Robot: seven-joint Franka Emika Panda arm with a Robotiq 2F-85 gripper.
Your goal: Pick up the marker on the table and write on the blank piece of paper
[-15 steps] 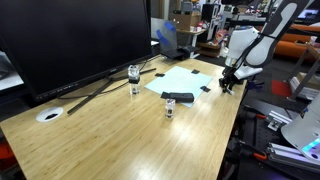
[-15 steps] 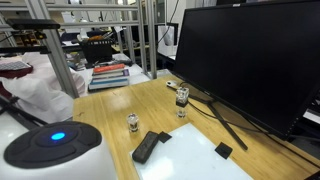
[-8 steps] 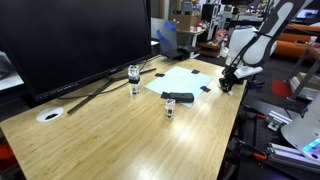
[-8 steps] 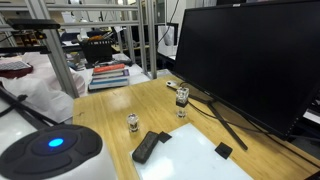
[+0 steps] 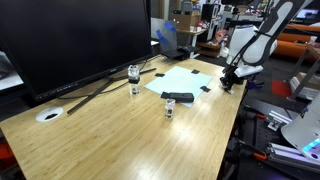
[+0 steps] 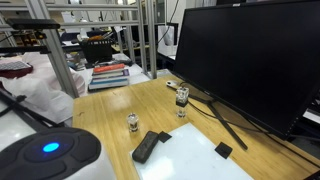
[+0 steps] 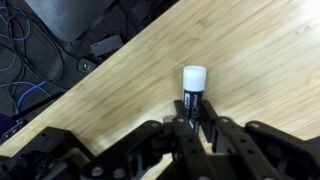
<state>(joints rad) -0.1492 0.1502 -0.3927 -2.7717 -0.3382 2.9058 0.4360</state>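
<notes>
My gripper [image 7: 196, 125] is shut on a black marker [image 7: 194, 88] with a white cap, which points away from the fingers over the wooden table [image 7: 240, 50]. In an exterior view the gripper [image 5: 227, 82] hangs at the table's far right edge, just right of the blank white paper [image 5: 181, 79]. The paper [image 6: 190, 160] also shows in the other exterior view, where the gripper is out of view.
A black rectangular block [image 5: 179, 97] lies on the paper's near edge, also seen in an exterior view [image 6: 148, 146]. Two small glass jars [image 5: 134, 78] [image 5: 169, 108] stand nearby. A large monitor [image 5: 70, 40] fills the back. A white disc [image 5: 49, 115] lies at left.
Nothing on the table has moved. The robot's arm in the foreground of an exterior view has shifted slightly lower.
</notes>
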